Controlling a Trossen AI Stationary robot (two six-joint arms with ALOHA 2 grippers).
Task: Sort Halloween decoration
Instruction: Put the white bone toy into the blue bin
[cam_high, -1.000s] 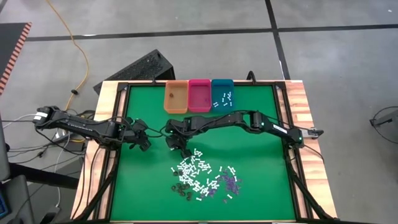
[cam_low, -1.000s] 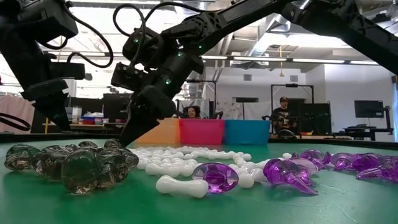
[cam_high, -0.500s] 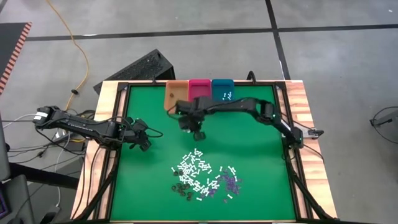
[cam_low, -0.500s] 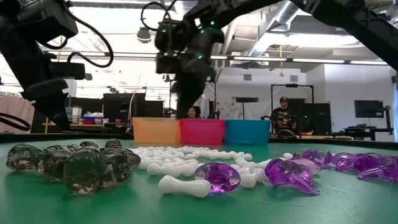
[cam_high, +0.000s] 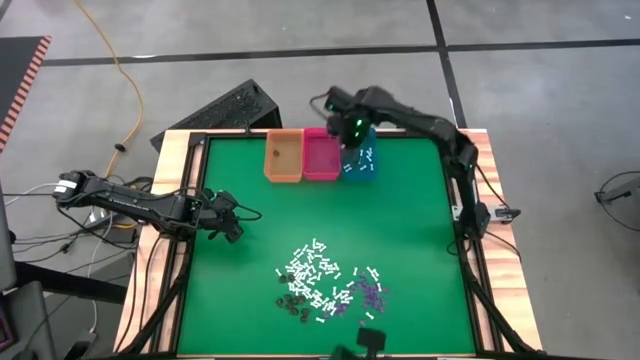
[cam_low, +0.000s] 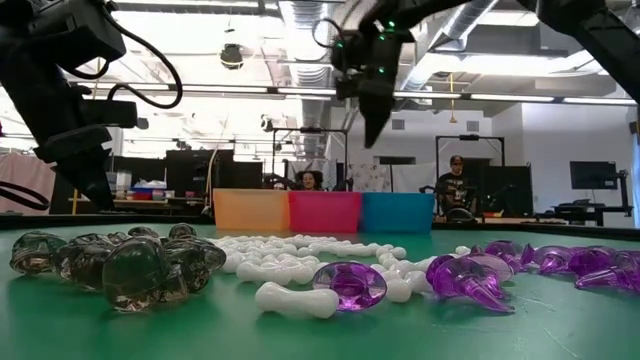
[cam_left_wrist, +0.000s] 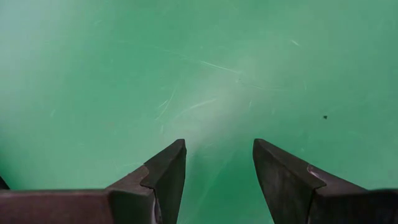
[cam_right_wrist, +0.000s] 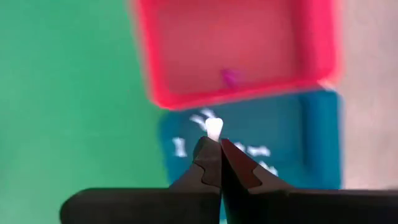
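We have the right gripper (cam_high: 349, 131) above the teal bin (cam_high: 360, 166), jaws clenched on one white stick (cam_right_wrist: 214, 129) poking out past their tips toward the bin's floor, while our left gripper (cam_high: 232, 222) waits released over bare bench (cam_high: 400, 220).

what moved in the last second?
Right pincer, shut on a small white plastic stick, rose from the pile of tiny plastic pieces and swung to above the teal rectangular bin. Left pincer stayed open and low over the green mat; pile unchanged.
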